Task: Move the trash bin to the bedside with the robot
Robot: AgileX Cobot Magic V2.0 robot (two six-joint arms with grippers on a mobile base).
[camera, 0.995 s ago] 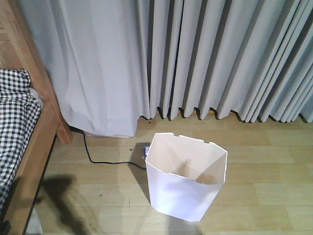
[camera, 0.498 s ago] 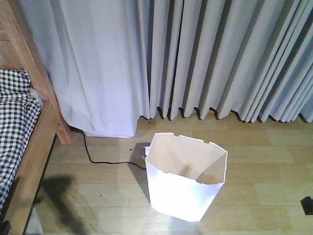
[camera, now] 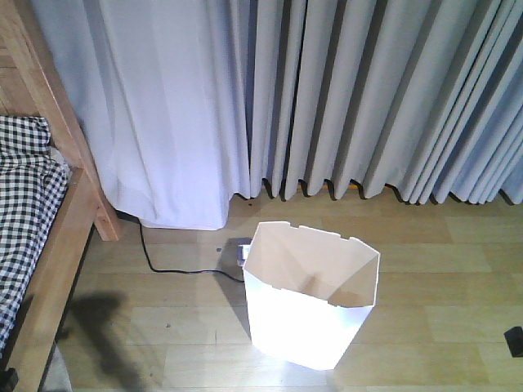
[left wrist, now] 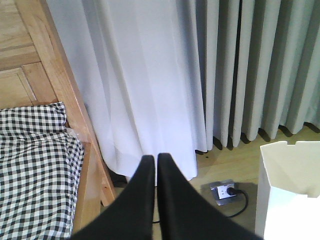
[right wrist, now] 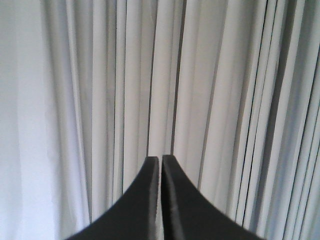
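Note:
The white trash bin (camera: pixel 310 298) stands upright on the wooden floor in front of the curtains, its cream inside empty. One corner of the trash bin (left wrist: pixel 290 190) shows at the right of the left wrist view. The bedside, a light wooden bed frame (camera: pixel 57 245) with checked bedding (camera: pixel 24 204), is at the far left, well apart from the bin. My left gripper (left wrist: pixel 156 157) is shut with nothing in it, pointing at the floor between the bed post (left wrist: pixel 75 100) and the bin. My right gripper (right wrist: pixel 160 158) is shut and empty, facing only curtain. A black robot part (camera: pixel 515 340) shows at the right edge.
Grey curtains (camera: pixel 368 98) hang along the back wall. A floor socket (camera: pixel 239 251) with a black cable (camera: pixel 163 269) lies just behind the bin, towards the bed. Open wooden floor (camera: pixel 163 327) lies between bin and bed.
A small black robot part has come into the front view at the lower right edge. The bin and bed have not moved.

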